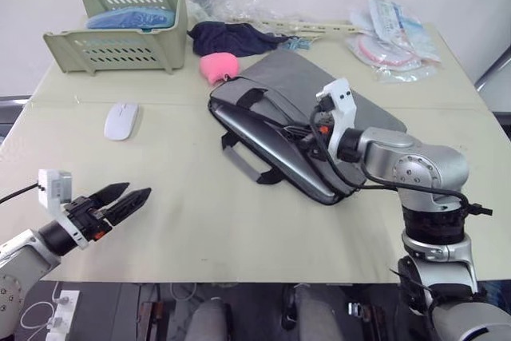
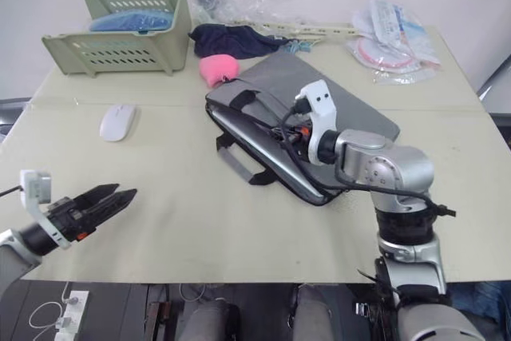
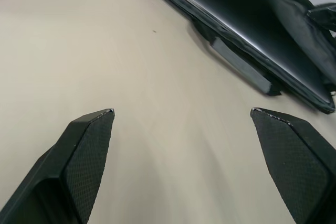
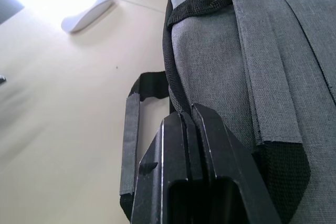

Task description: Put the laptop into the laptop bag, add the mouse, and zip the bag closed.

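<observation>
Your right gripper holds up the upper edge of the grey laptop bag's opening, with the laptop inside and the mouse well apart from the bag. Wrist views: right fingers pressed together on the bag's edge; left gripper spread wide near the bag.

A wide beige table stands before a plain white wall. Under its near edge, the dark floor is visible.
</observation>
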{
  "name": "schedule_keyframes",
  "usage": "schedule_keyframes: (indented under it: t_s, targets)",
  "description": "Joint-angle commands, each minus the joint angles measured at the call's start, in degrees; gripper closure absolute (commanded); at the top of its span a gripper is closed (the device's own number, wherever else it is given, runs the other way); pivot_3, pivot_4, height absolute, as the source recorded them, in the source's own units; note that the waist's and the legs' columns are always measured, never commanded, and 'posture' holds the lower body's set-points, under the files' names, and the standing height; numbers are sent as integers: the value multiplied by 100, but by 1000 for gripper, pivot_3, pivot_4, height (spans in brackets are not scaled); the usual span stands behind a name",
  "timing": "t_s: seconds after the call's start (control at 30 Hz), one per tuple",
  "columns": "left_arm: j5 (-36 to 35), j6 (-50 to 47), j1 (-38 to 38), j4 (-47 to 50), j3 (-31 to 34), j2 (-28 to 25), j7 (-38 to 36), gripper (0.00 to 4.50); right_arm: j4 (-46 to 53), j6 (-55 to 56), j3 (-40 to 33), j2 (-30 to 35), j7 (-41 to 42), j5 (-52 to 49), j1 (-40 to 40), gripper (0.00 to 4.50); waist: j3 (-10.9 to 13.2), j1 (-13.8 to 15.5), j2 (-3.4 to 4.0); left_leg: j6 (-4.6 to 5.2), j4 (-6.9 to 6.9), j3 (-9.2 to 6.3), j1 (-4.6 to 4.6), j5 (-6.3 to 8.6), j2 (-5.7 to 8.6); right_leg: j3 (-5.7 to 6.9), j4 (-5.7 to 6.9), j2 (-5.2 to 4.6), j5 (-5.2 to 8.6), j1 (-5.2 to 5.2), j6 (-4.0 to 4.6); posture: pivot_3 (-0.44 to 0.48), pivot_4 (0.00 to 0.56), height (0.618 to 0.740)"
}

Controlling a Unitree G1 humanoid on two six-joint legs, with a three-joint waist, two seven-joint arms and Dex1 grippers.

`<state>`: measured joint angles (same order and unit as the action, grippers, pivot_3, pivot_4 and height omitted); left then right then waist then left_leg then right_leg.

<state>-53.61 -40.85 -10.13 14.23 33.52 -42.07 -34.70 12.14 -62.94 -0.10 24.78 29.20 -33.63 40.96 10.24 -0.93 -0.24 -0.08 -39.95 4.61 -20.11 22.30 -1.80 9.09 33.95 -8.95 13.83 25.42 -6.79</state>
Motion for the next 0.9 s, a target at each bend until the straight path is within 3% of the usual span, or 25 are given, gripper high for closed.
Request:
schedule_keyframes:
  t_s: [0.03, 0.1, 0.17, 0.33, 0.5, 0.63, 0.73, 0.9]
  targets:
    - [121, 155, 31, -57, 162, -76, -202, 13, 251, 314, -16, -17, 158, -42, -1, 4134, 0, -9, 0, 0, 0, 0, 0, 0, 0, 0, 1, 0, 0, 0, 0, 0, 150, 740]
    - [142, 97, 105, -165, 192, -158, -263, 0, 285, 332, -32, -71, 154, -80, -49, 3493, 0, -24, 0, 0, 0, 0, 1, 0, -3, 0, 2, 0, 0, 1, 0, 0, 150, 740]
    - [-16, -175, 247, -448, 301, -263, -240, 0, 433, 300, -116, -13, 182, -154, -149, 2520, 0, -26, 0, 0, 0, -2, 0, 0, -4, 1, 3, 0, 0, 0, 1, 0, 150, 740]
    - [766, 394, 544, -1432, 341, -652, -467, 0, 920, 176, -740, 584, 506, -588, -552, 137, 0, -24, 0, 0, 0, -2, 0, 0, -4, 4, 0, 0, 0, 1, 1, 0, 150, 740]
    - [1621, 1286, 862, -2575, 209, -1371, -1209, 0, 1045, 1901, -1186, 2293, 1710, 264, -1838, 36, -1, 77, -4, 6, 6, 2, 0, 4, -4, 4, -10, 3, 0, 1, 1, 0, 150, 740]
    - [2366, 1938, 1284, -3749, -21, -2064, -1488, 0, 382, 2721, -2372, 3009, 2196, 554, -2840, 36, -1, 95, -6, 9, 6, 8, 2, 7, -6, 1, -8, 3, -1, 1, 2, 0, 150, 740]
    - [3043, 2732, 1660, -4554, -311, -2306, -1264, 0, -33, 3411, -2920, 3428, 2573, 959, -3588, 36, -1, 86, -4, 20, 6, 23, 7, 13, -5, -10, -10, 2, -3, 1, 1, 0, 150, 740]
    - [2914, 2941, 2787, -6493, -419, -2916, -2932, 0, -1147, 4132, -3850, 3781, 3255, 1208, -4425, 36, 0, 63, -12, 22, 9, 35, 14, 14, -7, -12, -8, 6, -3, 1, 1, 0, 150, 740]
